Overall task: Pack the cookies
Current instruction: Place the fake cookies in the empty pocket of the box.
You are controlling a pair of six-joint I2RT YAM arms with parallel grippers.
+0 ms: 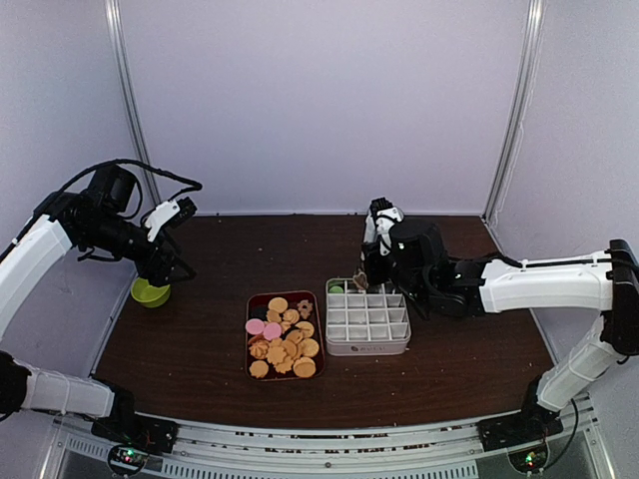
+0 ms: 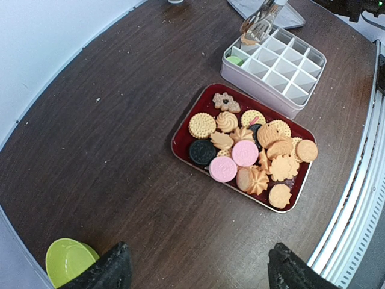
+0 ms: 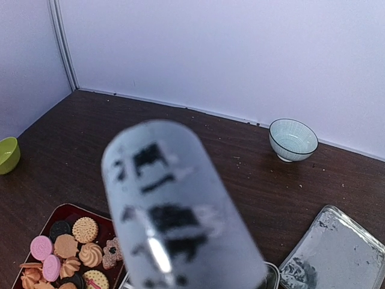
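Left hand hangs wide open and empty near the green bowl. Nearly all the cookies lie heaped in the red tray mid-surface, so packing looks barely begun. Just right, the divided box holds one green cookie. The right hand clamps the tongs over its far corner, seemingly carrying another.

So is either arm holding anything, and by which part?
The right arm holds the metal tongs by their handle end; the tongs' tips pinch a cookie over the white box. The left fingers are open and empty.
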